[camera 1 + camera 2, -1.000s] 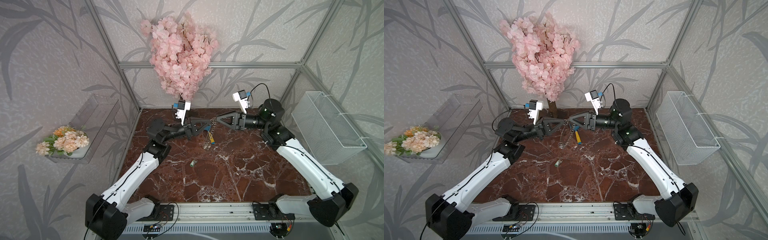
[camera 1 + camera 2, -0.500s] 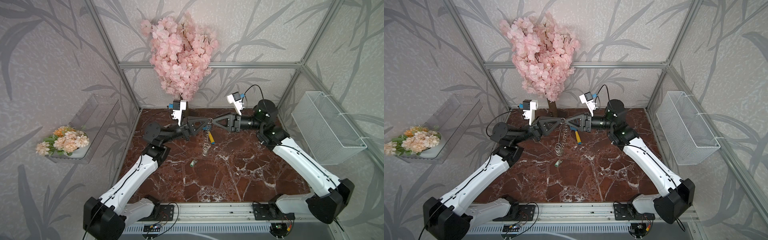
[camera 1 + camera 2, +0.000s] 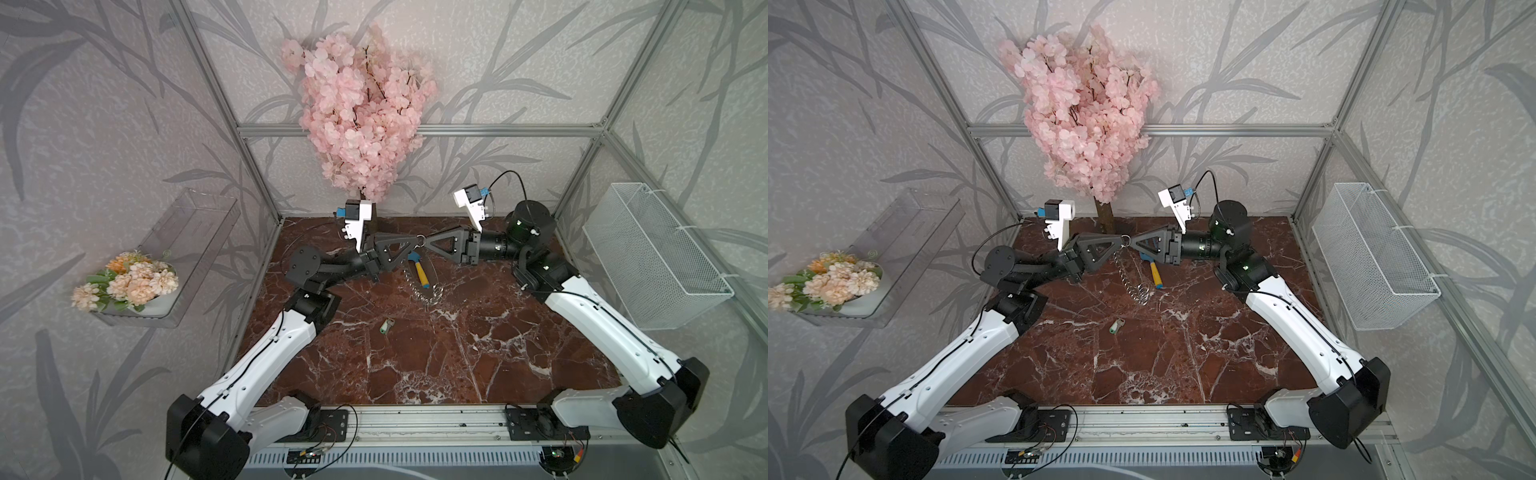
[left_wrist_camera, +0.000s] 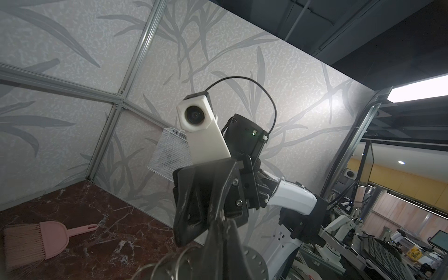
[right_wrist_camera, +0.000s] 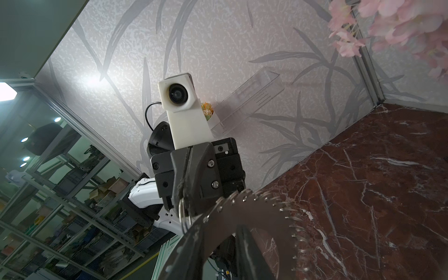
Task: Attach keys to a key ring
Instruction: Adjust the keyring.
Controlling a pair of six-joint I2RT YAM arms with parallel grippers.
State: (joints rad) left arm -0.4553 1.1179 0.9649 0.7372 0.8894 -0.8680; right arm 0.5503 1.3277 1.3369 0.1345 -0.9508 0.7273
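Note:
The key ring (image 3: 426, 296) (image 3: 1140, 291), a grey disc fringed with small split rings, hangs above the marble floor between my two grippers. My left gripper (image 3: 413, 241) (image 3: 1120, 240) (image 4: 219, 218) is shut on one split ring at its top rim. The right gripper (image 3: 428, 242) (image 3: 1133, 243) meets it tip to tip. In the right wrist view the right gripper (image 5: 217, 226) has its jaws a little apart, with the disc (image 5: 261, 218) lying across them. The key with its pale green tag (image 3: 386, 326) (image 3: 1116, 325) lies alone on the floor, nearer the front.
A blue-and-yellow toy fork (image 3: 420, 272) lies under the hanging ring. A pink blossom tree (image 3: 361, 112) stands at the back, a white wire basket (image 3: 652, 257) hangs on the right wall, and a clear shelf with flowers (image 3: 129, 282) on the left. A pink brush (image 4: 36, 240) lies on the floor.
The right gripper has moved left to meet the left gripper at the ring's top, and its jaws have narrowed. The left arm drew back slightly, still holding the ring.

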